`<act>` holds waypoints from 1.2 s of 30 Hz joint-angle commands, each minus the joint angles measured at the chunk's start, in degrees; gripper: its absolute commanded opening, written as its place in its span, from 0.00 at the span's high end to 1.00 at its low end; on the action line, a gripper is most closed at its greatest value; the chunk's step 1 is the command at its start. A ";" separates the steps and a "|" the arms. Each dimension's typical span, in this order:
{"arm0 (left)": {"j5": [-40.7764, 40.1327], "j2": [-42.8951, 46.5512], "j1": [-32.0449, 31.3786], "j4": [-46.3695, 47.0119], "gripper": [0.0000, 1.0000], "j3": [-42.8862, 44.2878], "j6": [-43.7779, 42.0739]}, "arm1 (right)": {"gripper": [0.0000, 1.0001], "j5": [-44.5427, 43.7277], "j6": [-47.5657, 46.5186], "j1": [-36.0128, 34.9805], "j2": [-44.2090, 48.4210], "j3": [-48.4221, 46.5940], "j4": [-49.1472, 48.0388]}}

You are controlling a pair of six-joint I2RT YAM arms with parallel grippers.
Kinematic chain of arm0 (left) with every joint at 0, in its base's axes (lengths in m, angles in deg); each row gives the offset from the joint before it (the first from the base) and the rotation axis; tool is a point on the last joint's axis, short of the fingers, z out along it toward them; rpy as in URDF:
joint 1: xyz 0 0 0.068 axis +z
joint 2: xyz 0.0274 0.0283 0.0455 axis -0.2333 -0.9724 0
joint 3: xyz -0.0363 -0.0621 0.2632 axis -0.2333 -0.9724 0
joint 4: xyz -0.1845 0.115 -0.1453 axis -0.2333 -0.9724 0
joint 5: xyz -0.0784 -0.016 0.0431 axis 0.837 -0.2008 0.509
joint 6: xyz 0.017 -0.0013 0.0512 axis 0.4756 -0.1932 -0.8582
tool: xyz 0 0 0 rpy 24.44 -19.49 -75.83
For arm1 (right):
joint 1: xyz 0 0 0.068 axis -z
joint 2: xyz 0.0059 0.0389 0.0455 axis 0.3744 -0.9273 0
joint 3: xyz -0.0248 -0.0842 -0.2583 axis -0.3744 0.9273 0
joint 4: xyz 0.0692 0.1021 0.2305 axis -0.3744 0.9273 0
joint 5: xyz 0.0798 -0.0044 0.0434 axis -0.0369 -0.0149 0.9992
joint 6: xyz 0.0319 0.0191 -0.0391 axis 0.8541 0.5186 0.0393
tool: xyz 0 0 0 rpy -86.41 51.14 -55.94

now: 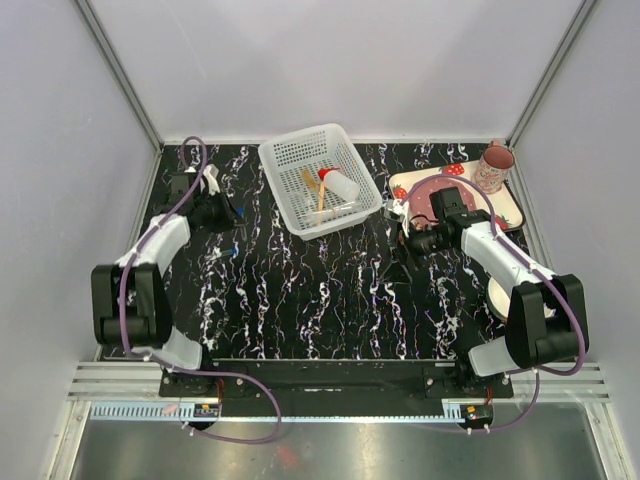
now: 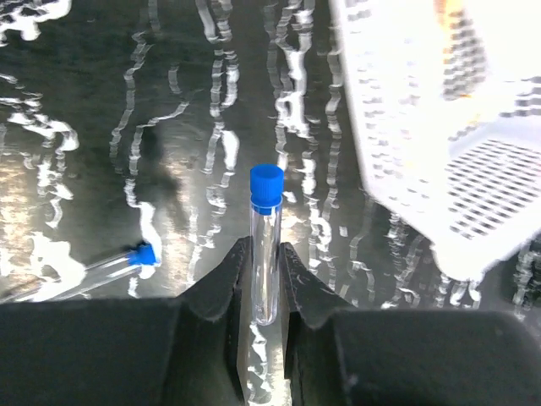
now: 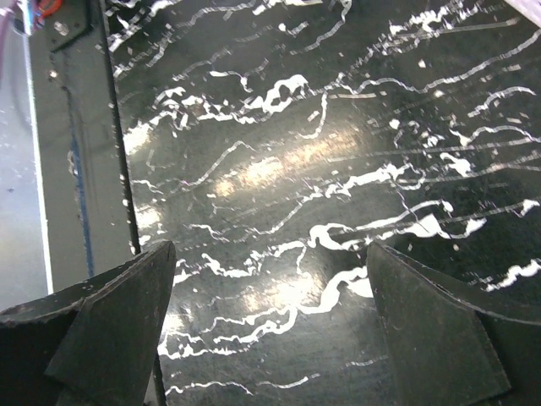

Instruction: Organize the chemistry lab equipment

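My left gripper (image 2: 266, 279) is shut on a clear tube with a blue cap (image 2: 265, 241), which stands upright between the fingers above the table. A second blue-capped tube (image 2: 114, 269) lies flat on the table to its left and also shows in the top view (image 1: 233, 250). In the top view the left gripper (image 1: 232, 213) is left of the white basket (image 1: 290, 160). The basket holds a red-capped squeeze bottle (image 1: 338, 184) and thin wooden sticks (image 1: 311, 184). My right gripper (image 3: 270, 330) is open and empty over bare table, right of the basket (image 1: 400, 238). No rack or funnel shows.
A strawberry-print tray (image 1: 508, 207) with a pink plate (image 1: 418, 190) sits at the back right, partly under the right arm. A pink mug (image 1: 493, 166) stands on it. The basket's corner (image 2: 456, 127) is close on the right in the left wrist view.
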 commanded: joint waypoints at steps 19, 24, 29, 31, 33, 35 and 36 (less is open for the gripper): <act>-4.59 26.17 -36.29 57.29 0.83 -29.22 38.97 | 0.00 16.28 64.16 -8.91 3.17 10.09 -53.45; -9.36 18.43 -41.59 62.94 0.83 -25.27 41.09 | 0.01 13.29 75.29 -8.91 2.21 12.13 -63.31; -12.27 14.30 -44.76 62.58 0.83 -22.19 41.52 | 0.20 11.63 79.87 -8.91 0.98 12.22 -65.26; -12.36 13.68 -45.11 62.58 0.83 -22.01 41.97 | 0.34 11.36 79.87 -8.82 0.10 11.87 -64.56; -12.36 13.06 -45.29 63.46 0.83 -22.27 42.84 | 0.39 11.53 80.05 -8.82 -0.60 11.52 -63.94; -12.44 12.80 -45.55 63.90 0.83 -22.45 43.37 | 0.48 11.71 79.96 -8.82 -1.39 10.99 -63.68; -12.44 12.80 -45.64 63.99 0.83 -22.45 43.46 | 0.51 11.71 79.96 -8.82 -1.66 10.90 -63.41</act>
